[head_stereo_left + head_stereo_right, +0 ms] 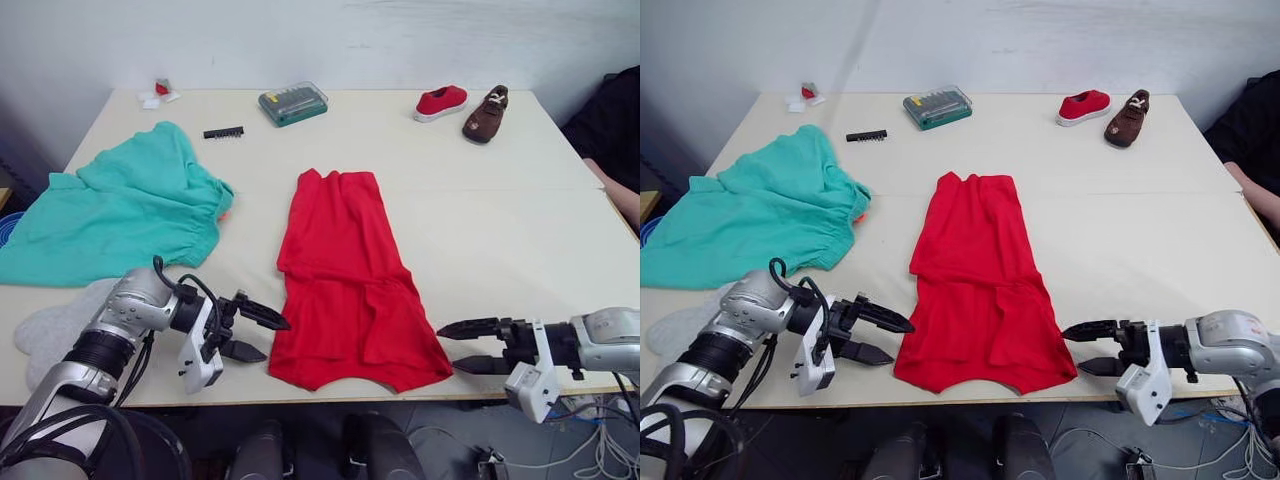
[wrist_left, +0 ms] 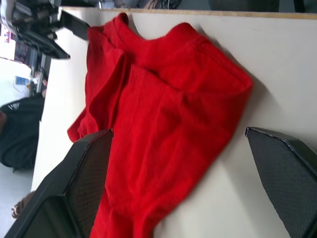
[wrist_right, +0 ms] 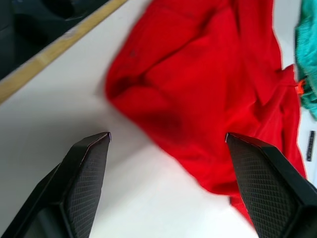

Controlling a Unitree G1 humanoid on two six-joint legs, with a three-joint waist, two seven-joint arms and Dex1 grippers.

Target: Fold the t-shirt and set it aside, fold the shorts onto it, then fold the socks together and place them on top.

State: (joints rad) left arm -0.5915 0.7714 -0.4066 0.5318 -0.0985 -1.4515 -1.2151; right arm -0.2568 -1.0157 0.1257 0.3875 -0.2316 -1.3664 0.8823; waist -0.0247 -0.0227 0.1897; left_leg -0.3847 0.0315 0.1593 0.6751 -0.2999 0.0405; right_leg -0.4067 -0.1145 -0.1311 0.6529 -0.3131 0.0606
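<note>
The red t-shirt (image 1: 345, 285) lies in the middle of the table, folded lengthwise into a narrow strip with its wider end at the near edge. My left gripper (image 1: 262, 334) is open just left of the shirt's near left corner. My right gripper (image 1: 468, 346) is open just right of its near right corner. Neither touches the cloth. The teal shorts (image 1: 120, 208) lie spread out at the left. A grey sock (image 1: 55, 325) lies near the table's front left edge, partly under my left arm.
Along the far edge stand a green screwdriver-bit case (image 1: 293, 103), a black bit strip (image 1: 223, 132), a small red shoe (image 1: 441, 102) and a brown shoe (image 1: 487, 113). A person's dark sleeve and arm (image 1: 615, 150) show at the right.
</note>
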